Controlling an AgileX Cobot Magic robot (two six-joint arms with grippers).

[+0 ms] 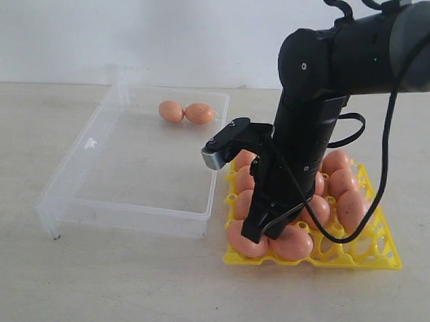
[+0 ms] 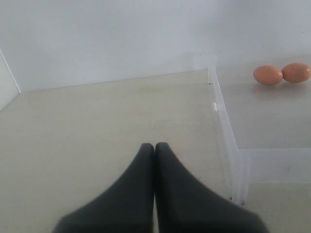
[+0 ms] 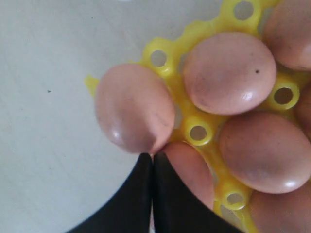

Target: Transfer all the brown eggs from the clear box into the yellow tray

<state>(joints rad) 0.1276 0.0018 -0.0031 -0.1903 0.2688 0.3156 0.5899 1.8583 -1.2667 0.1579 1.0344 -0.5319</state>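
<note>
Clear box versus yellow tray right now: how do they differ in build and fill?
The clear box is see-through with plain low walls; the yellow tray is an opaque lattice of cups. The clear box is larger than the yellow tray. The clear box holds only two brown eggs by its far wall; the yellow tray is mostly filled. Both lie open-topped on the table.

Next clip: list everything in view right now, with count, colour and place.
eggs in box: two, orange-brown, touching, far end of the box
eggs in tray: many, orange-brown, in the cups; the arm hides the full count
clear box: one, transparent, left on the table
yellow tray: one, yellow, beside the box
table: one, pale beige
right arm: one, black, over the tray
right gripper: shut, black, at the tray's near-corner eggs
left gripper: shut, black, over bare table outside the box
</note>
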